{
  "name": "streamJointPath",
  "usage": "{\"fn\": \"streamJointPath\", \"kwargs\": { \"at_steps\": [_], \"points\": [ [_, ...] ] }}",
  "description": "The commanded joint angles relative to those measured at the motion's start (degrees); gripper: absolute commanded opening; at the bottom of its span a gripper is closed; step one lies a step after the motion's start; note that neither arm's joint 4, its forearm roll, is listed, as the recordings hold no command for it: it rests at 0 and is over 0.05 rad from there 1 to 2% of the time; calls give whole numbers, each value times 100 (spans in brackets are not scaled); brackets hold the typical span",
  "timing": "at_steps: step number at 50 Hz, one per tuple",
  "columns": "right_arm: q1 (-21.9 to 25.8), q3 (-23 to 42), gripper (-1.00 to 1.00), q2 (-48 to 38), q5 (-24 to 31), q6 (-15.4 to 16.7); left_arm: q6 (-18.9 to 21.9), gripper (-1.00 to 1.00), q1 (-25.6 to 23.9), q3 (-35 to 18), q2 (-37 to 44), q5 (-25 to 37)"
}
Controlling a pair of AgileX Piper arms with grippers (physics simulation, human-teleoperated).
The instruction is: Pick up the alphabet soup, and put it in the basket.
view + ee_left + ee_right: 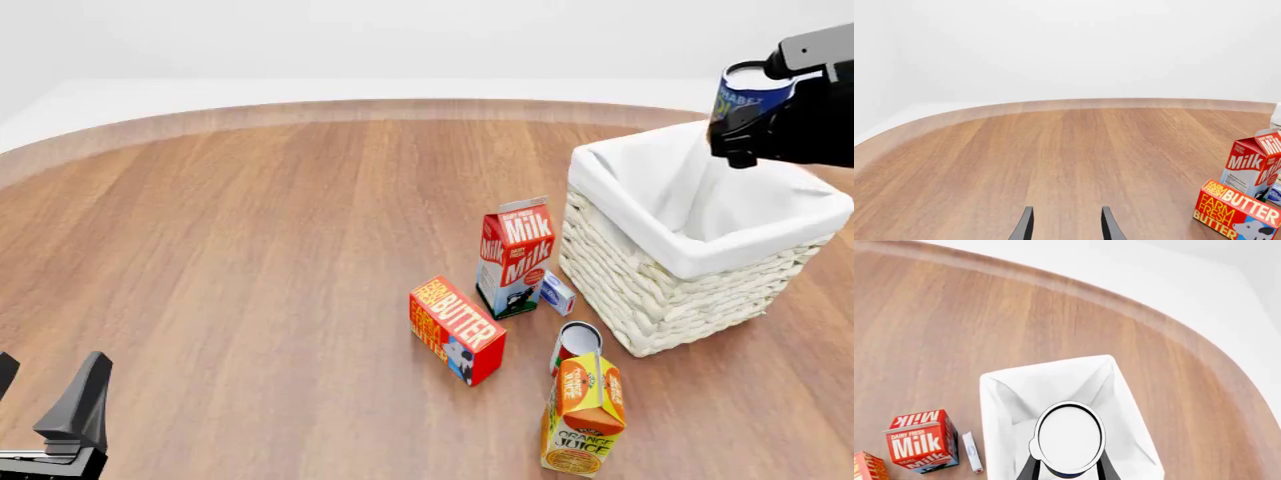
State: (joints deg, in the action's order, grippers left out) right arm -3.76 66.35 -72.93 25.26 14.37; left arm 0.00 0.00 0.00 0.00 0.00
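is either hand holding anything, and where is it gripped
The right hand holds the soup can by its sides, fingers on opposite sides of the body, above the basket. The left hand is open and holds nothing.

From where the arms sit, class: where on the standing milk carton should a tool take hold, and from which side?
Grip the milk carton across its flat side walls below the gabled top, descending from above; it stands upright, with the butter box beside it.
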Motion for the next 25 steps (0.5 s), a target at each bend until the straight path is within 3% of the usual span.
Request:
{"fn": "streamJointPath", "kwargs": {
  "at_steps": [1, 25],
  "points": [
    [-16, 61, -100, -156, -60, -105, 0, 100, 0, 0, 0, 0],
    [-27, 31, -100, -629, -230, -78, 0, 100, 0, 0, 0, 0]
  ]
}}
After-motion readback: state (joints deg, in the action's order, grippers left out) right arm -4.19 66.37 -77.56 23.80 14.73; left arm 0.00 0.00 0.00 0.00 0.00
